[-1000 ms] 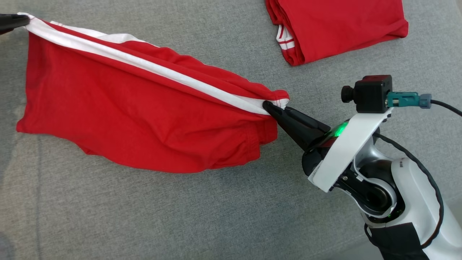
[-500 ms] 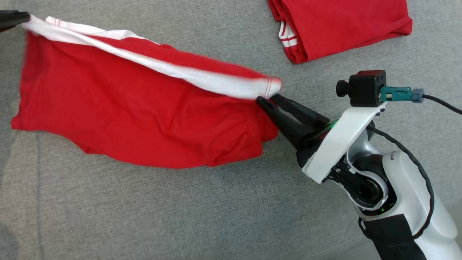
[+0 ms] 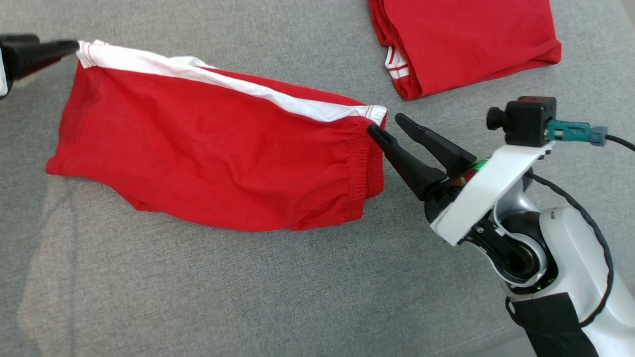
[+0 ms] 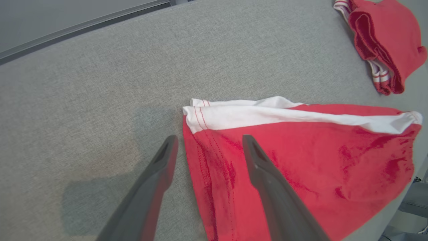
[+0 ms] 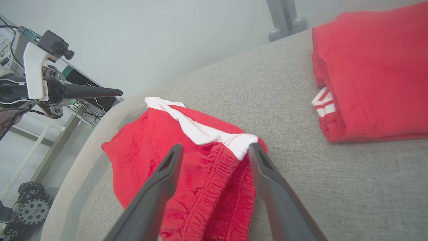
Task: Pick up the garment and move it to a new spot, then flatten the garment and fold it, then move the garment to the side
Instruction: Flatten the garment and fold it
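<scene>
- A red garment [image 3: 213,158], shorts by the look of it, lies stretched across the grey fabric surface [image 3: 248,297], running from the upper left of the head view down to the centre right.
- A white stripe [image 3: 238,85] runs along its upper edge from end to end. Thin red stitch lines cross the stripe at the hem in the upper left.
- The gathered elastic waistband [image 3: 364,168] forms the right-hand end, puckered in small ridges. The lower edge sags in soft waves, and shallow creases run through the cloth.
- The left end effector [image 4: 210,139] has its two dark fingers spread wide. In the left wrist view one finger sits over bare grey fabric and the other over red cloth, straddling the hem's side edge just below the white corner, with no cloth pinched.
- The right end effector [image 3: 386,124], at the centre right of the head view, also has its fingers parted. The lower fingertip [image 3: 382,139] is right at the waistband's top corner and the upper one is just beside the stripe's end, gripping nothing.
- A second red garment [image 3: 466,44], folded, with white stripes showing at its edge, lies well apart at the upper right of the head view.
- A black wrist camera [image 3: 523,121] rides on a white bracket above the right arm.
</scene>
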Tool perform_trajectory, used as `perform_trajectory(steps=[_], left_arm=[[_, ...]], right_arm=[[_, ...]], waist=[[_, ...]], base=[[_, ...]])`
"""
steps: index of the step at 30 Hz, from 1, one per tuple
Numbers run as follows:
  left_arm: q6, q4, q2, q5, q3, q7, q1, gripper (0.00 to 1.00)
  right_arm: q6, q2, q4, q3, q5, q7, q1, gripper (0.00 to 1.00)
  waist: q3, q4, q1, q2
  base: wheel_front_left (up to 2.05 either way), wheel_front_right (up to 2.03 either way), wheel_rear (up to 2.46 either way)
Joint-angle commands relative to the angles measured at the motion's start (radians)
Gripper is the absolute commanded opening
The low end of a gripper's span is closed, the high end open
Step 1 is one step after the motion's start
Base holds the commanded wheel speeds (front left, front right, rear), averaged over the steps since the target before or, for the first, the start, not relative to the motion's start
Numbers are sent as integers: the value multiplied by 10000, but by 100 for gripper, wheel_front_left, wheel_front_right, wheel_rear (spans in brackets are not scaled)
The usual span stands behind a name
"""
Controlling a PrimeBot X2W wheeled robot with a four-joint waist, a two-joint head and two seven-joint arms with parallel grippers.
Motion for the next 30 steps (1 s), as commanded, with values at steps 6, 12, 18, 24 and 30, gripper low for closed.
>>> perform_trajectory(steps=[6, 12, 18, 24, 30], left_arm=[[-13, -67, 361, -223, -258, 252, 675, 100], [-13, 145, 587, -330, -443, 473, 1066, 100], [-13, 267, 725, -440, -573, 791, 1260, 100], [-14, 162, 728, -770, -580, 1075, 1497, 100], [-12, -248, 746, -1242, -351, 1251, 1539, 100]], right_arm=[[7, -376, -235, -209, 75, -311, 451, 100], [7, -519, -621, -468, -33, -424, 701, 100], [7, -414, -915, -774, -85, -549, 985, 100], [7, -321, -1102, -1053, -104, -638, 1403, 100], [7, -247, -1100, -1136, -143, -665, 1614, 100]], waist=[[-280, -143, 0, 0], [-149, -430, 0, 0], [-33, -673, 0, 0], [45, -814, 0, 0], [19, -793, 0, 0]], base=[[0, 0, 0], [0, 0, 0], [0, 0, 0], [0, 0, 0], [0, 0, 0]])
